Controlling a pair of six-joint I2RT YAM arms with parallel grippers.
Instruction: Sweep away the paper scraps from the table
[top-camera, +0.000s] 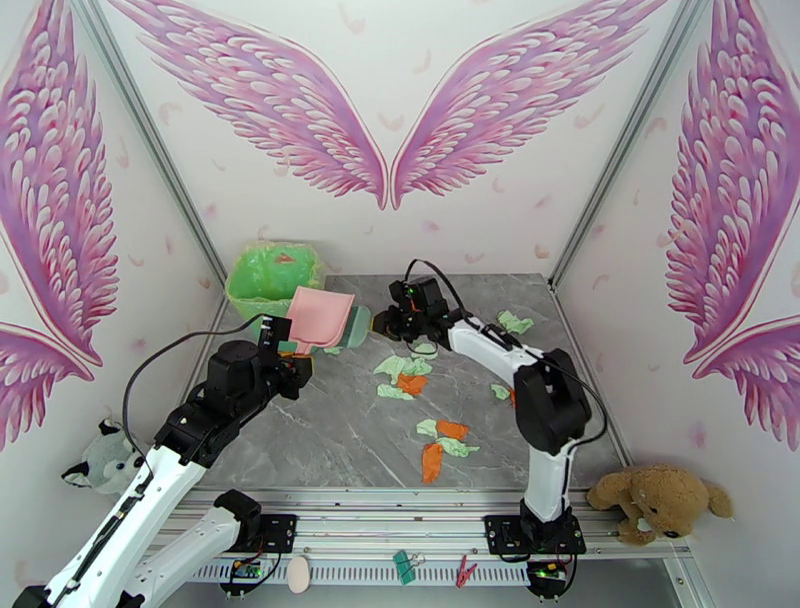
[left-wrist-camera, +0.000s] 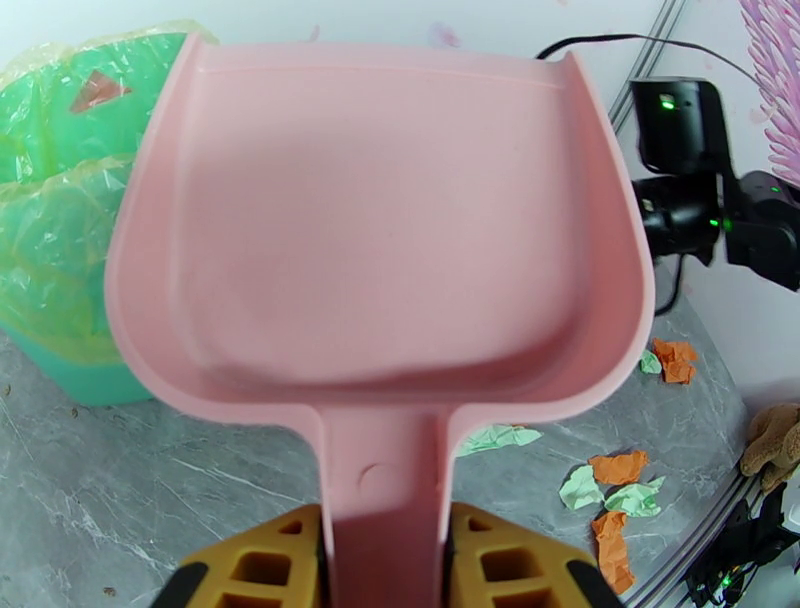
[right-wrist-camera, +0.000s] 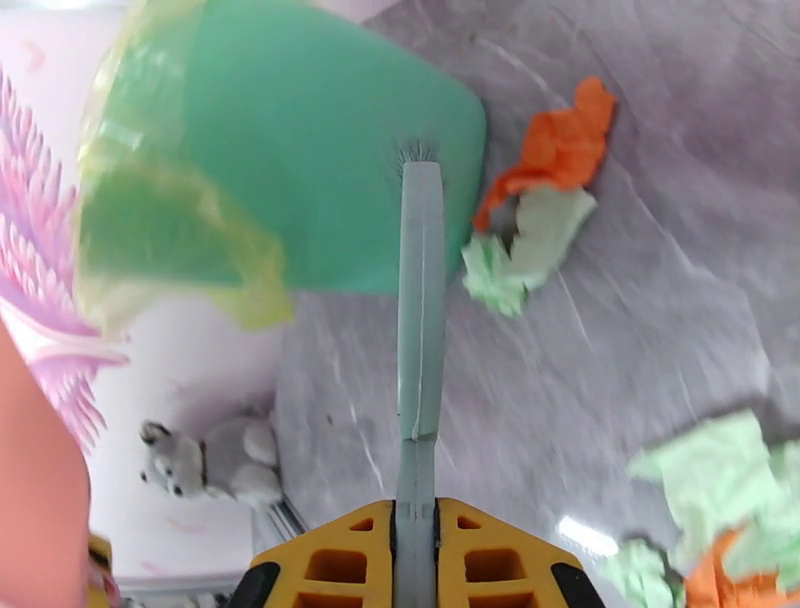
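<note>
Left gripper (left-wrist-camera: 385, 560) clamps empty pink plastic dustpan (left-wrist-camera: 380, 220), right gripper (right-wrist-camera: 417, 555) pinches teal-green brush (right-wrist-camera: 420, 300); crumpled mint-and-orange paper scraps (top-camera: 432, 462) litter grey marble table (top-camera: 330, 440)

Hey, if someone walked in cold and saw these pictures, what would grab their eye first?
Probably the huge pink feathered wings painted on the back wall. Next, the pink plastic dustpan, gripped by the left claw and held up beside the green bag-lined bin at the far left corner. Then the crumpled orange and mint paper scraps scattered over the grey marble-patterned table.
</note>
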